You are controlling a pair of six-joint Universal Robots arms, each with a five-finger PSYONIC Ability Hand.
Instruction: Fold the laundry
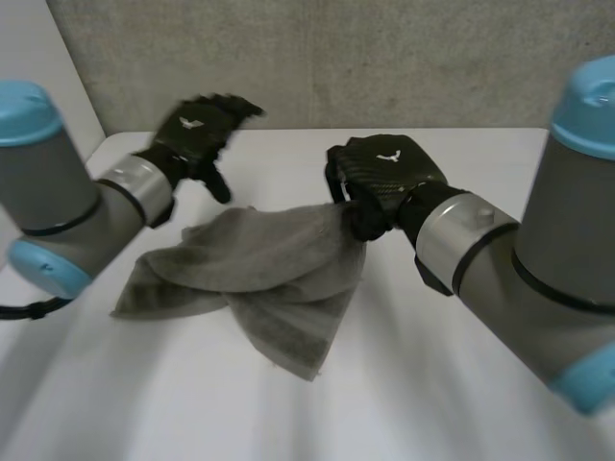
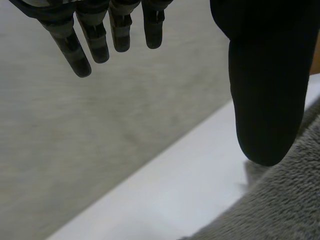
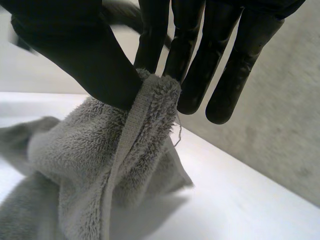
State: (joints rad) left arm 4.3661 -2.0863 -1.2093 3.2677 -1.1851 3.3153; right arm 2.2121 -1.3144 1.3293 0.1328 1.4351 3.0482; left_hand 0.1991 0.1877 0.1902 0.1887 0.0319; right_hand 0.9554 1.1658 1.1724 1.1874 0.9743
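A grey fluffy towel (image 1: 259, 279) lies crumpled on the white table (image 1: 432, 403), one end lifted. My right hand (image 1: 384, 178) pinches that raised hemmed edge between thumb and fingers; in the right wrist view the towel (image 3: 115, 165) hangs down from the pinching fingers (image 3: 155, 45). My left hand (image 1: 202, 130) hovers above the towel's far left side with its fingers straight and holding nothing. Seen from the left wrist, its fingers (image 2: 95, 40) and thumb (image 2: 267, 90) are spread, and the towel (image 2: 280, 200) lies just under the thumb.
A grey wall (image 1: 384, 58) stands close behind the table's far edge. Bare table surface spreads in front of the towel and to its right.
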